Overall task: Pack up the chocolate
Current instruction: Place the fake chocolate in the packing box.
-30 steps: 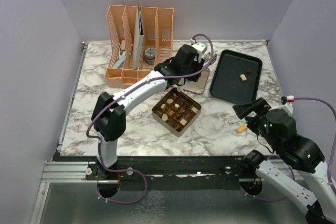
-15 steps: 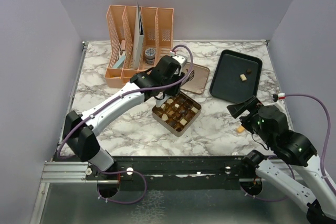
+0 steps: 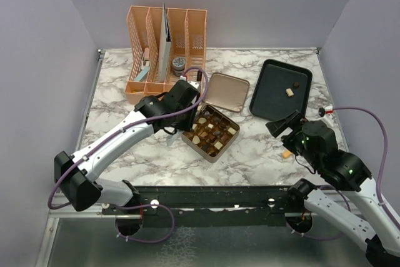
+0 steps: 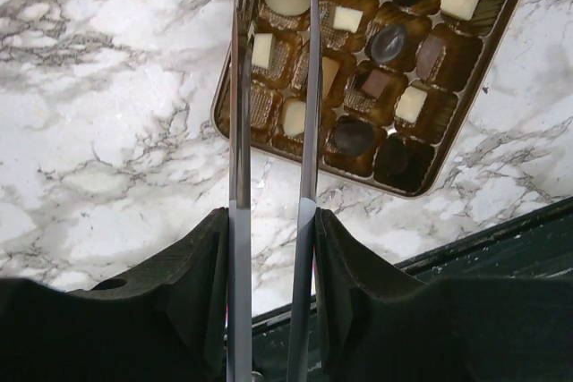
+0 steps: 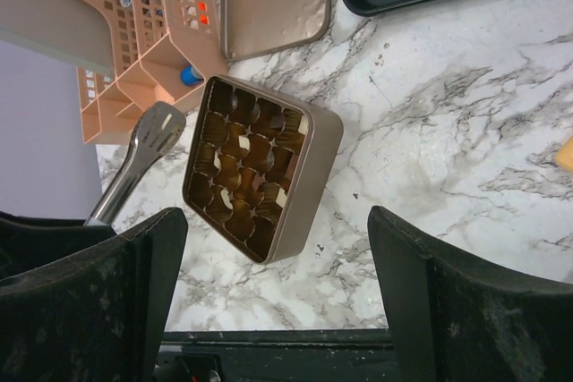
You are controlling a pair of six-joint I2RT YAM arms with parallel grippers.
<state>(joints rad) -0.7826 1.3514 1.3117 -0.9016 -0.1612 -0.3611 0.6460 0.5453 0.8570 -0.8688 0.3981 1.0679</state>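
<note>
Steel tongs [image 4: 306, 87] sit clenched between the left fingers [image 4: 192, 266], their tips over the chocolate [image 4: 389, 42] in the gold tin [image 5: 309, 185]; the right fingers [image 5: 430, 310] hang spread wide, empty, above the grey-veined marble table [image 3: 250, 148]; lilac walls [image 3: 37, 60] enclose it.

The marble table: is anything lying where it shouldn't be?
Yes. One tan piece lies loose on the marble table by the right arm, outside both the gold tin and the black tray. Two more pieces sit on that tray, not in the tin.

Mixed chocolate pieces [image 4: 390, 42] in gold tin [image 5: 309, 190]
</note>
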